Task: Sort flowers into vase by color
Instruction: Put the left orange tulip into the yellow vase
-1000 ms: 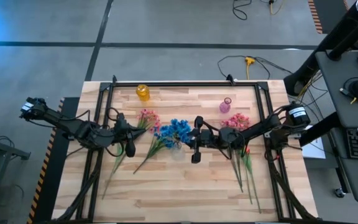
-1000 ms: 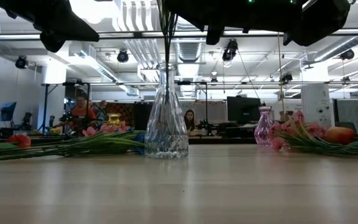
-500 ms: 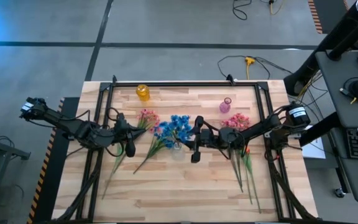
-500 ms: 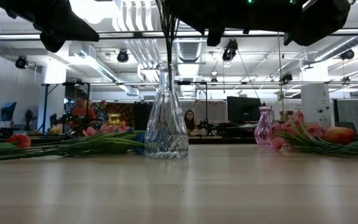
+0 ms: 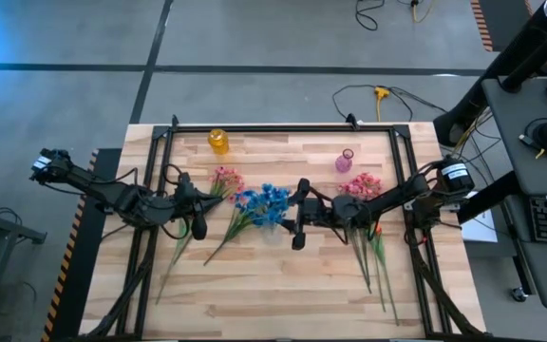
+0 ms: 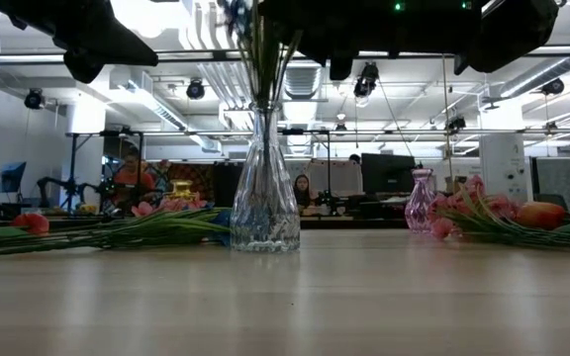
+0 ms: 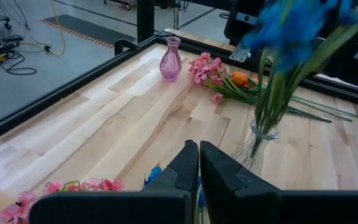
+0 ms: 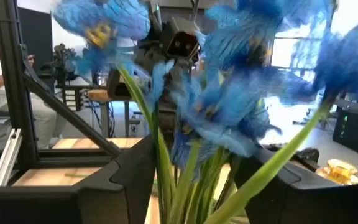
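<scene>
A clear glass vase (image 6: 264,188) stands mid-table with blue flowers (image 5: 266,198) upright in it, their stems splayed at the neck. My right gripper (image 5: 283,220) is level with those stems, on the side toward the table's right edge. It is open (image 8: 191,180), with the stems (image 8: 185,168) between its fingers. More blue flowers (image 5: 240,217) and pink flowers (image 5: 226,179) lie flat left of the vase. Pink flowers with an orange bud (image 7: 240,78) lie to its right (image 5: 361,185). My left gripper (image 7: 199,152) hovers shut and empty above the left flowers (image 5: 205,207). My right gripper stands open around the blue flowers' stems, level, from the table's right side. I cannot tell whether either finger touches a stem.
A small yellow vase (image 5: 217,141) stands at the far left and a small pink vase (image 5: 345,160) at the far right. A black frame (image 5: 283,128) runs along the table's edges. The near half of the wooden table (image 5: 283,294) holds only stalk ends.
My right gripper has opened and let go of the blue flowers without moving away. The flowers have sunk lower into the clear vase. Their stems, straight and bunched before, now splay out at the neck, and the blossoms have shifted slightly toward the table's left.
</scene>
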